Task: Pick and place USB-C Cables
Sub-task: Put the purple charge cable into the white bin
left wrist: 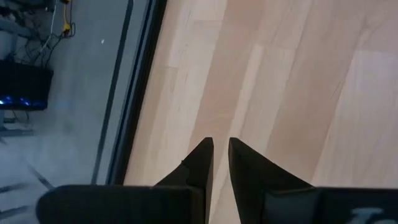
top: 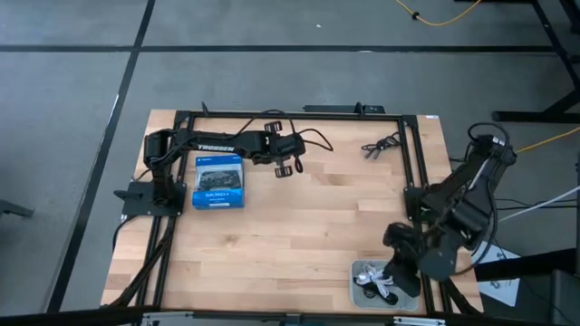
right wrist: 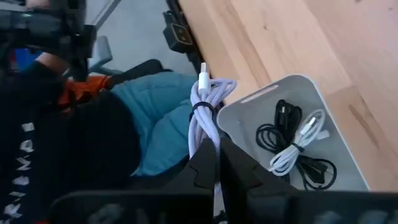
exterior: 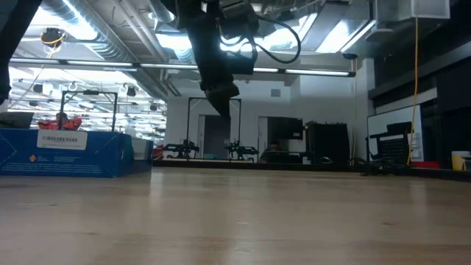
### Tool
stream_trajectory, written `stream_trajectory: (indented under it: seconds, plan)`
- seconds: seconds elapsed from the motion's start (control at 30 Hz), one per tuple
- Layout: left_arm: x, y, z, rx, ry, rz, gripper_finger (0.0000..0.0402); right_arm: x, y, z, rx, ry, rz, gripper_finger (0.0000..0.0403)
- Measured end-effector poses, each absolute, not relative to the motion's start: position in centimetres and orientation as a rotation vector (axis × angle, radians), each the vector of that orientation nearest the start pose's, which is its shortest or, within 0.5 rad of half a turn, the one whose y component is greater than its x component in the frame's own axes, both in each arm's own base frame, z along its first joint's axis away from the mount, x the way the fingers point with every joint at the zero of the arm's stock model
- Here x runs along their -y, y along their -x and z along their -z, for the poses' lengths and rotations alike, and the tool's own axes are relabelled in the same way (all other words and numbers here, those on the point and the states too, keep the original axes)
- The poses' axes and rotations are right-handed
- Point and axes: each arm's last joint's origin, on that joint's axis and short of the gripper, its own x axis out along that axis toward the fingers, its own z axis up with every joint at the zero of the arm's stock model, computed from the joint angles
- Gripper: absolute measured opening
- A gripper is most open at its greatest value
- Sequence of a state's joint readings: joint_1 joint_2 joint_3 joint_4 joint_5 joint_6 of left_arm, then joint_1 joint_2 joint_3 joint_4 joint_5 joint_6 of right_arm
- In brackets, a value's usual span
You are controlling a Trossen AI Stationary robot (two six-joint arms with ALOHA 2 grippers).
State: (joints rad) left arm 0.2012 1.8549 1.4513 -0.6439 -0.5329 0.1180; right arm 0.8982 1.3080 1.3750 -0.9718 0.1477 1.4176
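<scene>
My right gripper (right wrist: 219,149) is shut on a pale grey-white bundled USB-C cable (right wrist: 207,109), above the near rim of a white tray (right wrist: 348,163) by the table's near right corner (top: 362,272). Inside the tray lie a second white cable (right wrist: 300,144) and two black cables (right wrist: 278,126). One more black cable (top: 381,145) rests on the table near the far right corner. My left gripper (top: 286,156) hangs slightly open above the far middle of the table, beside the blue box (top: 217,181), touching nothing. My right gripper pinches the white cable bundle between its two fingers (right wrist: 205,163) at one end of the bundle (right wrist: 209,138). The rest of the bundle, with its tie and plug (right wrist: 203,70), sticks out past the fingertips. The bundle is lifted clear of the tray and the table.
The blue box lies flat on the table's left half and shows in the low view (exterior: 66,151). A black frame rail (top: 410,154) runs along the right side. A person in teal clothing (right wrist: 155,118) sits just beyond the table's near edge. Bare wood (top: 299,235) fills the middle.
</scene>
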Motion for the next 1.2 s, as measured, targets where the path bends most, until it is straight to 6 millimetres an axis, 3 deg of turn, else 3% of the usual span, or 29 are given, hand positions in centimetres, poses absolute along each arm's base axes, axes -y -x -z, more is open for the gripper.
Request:
stream_trajectory:
  seconds: [0.27,0.53,1.2]
  plan:
    - [-9.0,-37.9,-23.5,-1.084,-0.256,-0.612,0.0043,-21.5,-13.5,-33.6,-1.310,-0.889,0.216,0.0006]
    - [-9.0,-37.9,-23.5,-1.081,-0.250,-0.621,0.0043,-23.8,-12.7,-32.8,-1.406,-0.877,0.149,0.0006]
    - [-9.0,-37.9,-23.5,-1.081,-0.249,-0.620,0.0043,-24.1,-13.8,-30.8,-1.325,-0.759,0.296,0.0026]
